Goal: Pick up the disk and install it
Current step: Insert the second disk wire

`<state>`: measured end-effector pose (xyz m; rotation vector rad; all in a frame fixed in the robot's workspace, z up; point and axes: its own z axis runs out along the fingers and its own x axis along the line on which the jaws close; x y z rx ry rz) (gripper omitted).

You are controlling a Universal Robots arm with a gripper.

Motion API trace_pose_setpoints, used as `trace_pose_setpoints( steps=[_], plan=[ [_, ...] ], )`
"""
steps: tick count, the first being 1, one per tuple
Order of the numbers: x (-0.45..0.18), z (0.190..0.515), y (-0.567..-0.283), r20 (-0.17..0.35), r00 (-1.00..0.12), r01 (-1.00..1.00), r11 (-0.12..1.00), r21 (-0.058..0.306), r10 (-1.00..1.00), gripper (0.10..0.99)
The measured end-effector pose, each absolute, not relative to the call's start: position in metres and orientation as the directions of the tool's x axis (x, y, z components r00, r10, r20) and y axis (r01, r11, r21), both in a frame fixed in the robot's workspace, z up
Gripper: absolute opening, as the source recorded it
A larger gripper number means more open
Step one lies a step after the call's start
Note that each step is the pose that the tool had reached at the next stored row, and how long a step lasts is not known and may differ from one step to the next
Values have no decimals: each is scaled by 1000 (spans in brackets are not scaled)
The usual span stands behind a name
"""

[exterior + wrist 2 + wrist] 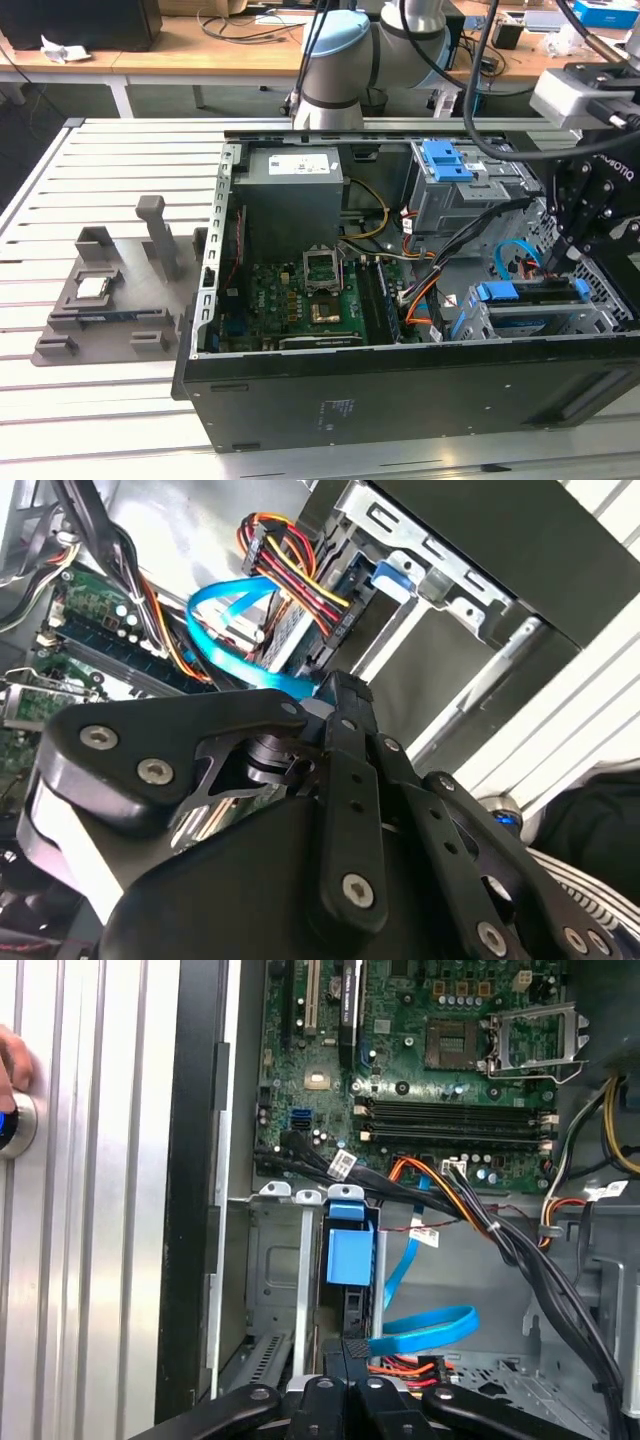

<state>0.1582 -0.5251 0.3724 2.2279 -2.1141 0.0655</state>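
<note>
a black tool (578,235) on the robot arm (345,55) hangs inside the open computer case (400,390), low over the drive bays at the case's corner on the exterior view's right. the disk (530,295) sits directly below the tool, standing on edge in a grey metal bay (600,320), its blue rail end (495,292) facing the motherboard (310,300). in the first wrist view the disk's blue rail tab (348,1250) lies straight ahead of the tool's fingers (345,1385), which are drawn close together at the disk's near edge; whether they actually clamp it cannot be told. a light-blue data cable (425,1325) loops just beside the tool, with orange and black power wires (450,1195) running beyond it. in the second wrist view the tool's black linkage (340,810) points toward the same blue cable (235,630) and the bay frame (440,570). the case rests on a slatted desk (90,160), right beside a grey fixture (110,290) holding a small silver chip (93,287). a person's hand (12,1065) shows at the desk edge.
</note>
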Motion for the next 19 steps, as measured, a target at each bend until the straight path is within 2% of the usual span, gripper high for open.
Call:
trace_pose_setpoints(
  steps=[9, 10, 11, 12, 13, 15, 16, 17, 19],
  plan=[
    [158, 377, -524, 79, 53, -998, -52, 21, -995, 114],
    [158, 377, -524, 79, 53, -998, -52, 21, -995, 165],
    [158, 377, -524, 79, 53, -998, -52, 21, -995, 165],
    [158, 377, -524, 79, 53, -998, -51, 21, -995, 231],
    [158, 377, -524, 79, 53, -998, -52, 21, -995, 231],
    [158, 377, -524, 79, 53, -998, -52, 21, -995, 353],
    [158, 377, -524, 79, 53, -998, -52, 21, -995, 353],
    [158, 377, -524, 79, 53, -998, -52, 21, -995, 420],
    [158, 377, -524, 71, 53, -998, -52, 21, -996, 420]
  ],
)
